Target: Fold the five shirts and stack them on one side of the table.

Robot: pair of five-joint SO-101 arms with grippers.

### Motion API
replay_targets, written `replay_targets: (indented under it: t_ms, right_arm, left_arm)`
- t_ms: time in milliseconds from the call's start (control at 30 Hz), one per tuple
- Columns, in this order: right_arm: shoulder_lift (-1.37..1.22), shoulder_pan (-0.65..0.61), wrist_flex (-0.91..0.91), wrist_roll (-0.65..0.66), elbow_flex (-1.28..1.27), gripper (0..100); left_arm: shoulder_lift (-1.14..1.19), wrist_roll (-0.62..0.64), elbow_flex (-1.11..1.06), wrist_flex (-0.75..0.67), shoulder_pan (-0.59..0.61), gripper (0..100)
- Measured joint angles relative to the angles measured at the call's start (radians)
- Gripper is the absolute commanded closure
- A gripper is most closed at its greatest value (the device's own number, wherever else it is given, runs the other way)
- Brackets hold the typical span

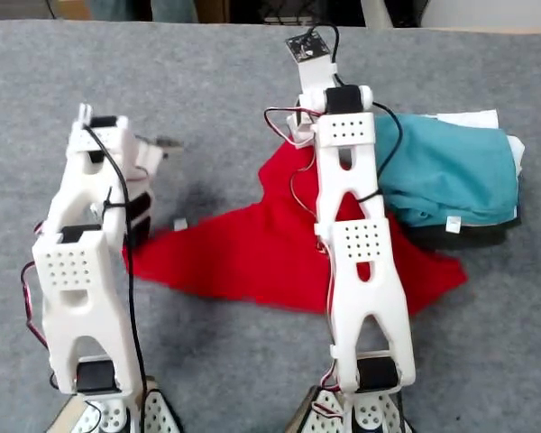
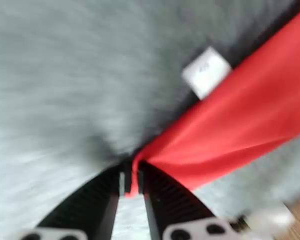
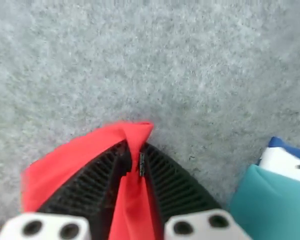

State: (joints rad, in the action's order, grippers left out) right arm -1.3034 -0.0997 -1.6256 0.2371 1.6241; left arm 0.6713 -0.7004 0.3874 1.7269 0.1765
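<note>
- The grey surface (image 1: 207,72) carries all the cloth.
- The red shirt (image 1: 252,253) lies spread and unfolded across the middle; I judge it to be the shirt now being folded.
- A stack (image 1: 451,176) of folded shirts, teal on top, sits by the right edge; how many it holds is unclear.
- The left hand (image 2: 131,175) pinches one corner of the red shirt, and the right hand (image 3: 133,155) pinches another toward the far edge.

White arms (image 1: 359,244), perforated panels, black servos (image 1: 345,99), black-red cables (image 1: 128,289); black ribbed gripper (image 3: 135,155) fingers (image 3: 175,185).
</note>
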Motion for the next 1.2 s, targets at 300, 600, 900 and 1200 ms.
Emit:
replay_targets:
  t_ms: [300, 600, 900, 1200]
  right_arm:
    - [0.281, -0.032, 0.015, -0.132, 0.000, 98.5]
    - [0.701, -0.117, 0.087, -0.250, 0.000, 98.5]
    - [1.165, -0.201, 0.140, -0.264, 0.008, 98.5]
    - [1.269, -0.206, 0.147, -0.264, -0.097, 98.5]
  left_arm:
    - [-0.434, 0.232, 0.054, 0.002, 0.020, 97]
    - [-0.867, 0.520, 0.222, -0.005, 0.158, 97]
    - [-1.306, 0.557, 0.298, -0.005, 0.288, 97]
    - [-1.514, 0.578, 0.114, 0.018, 0.244, 97]
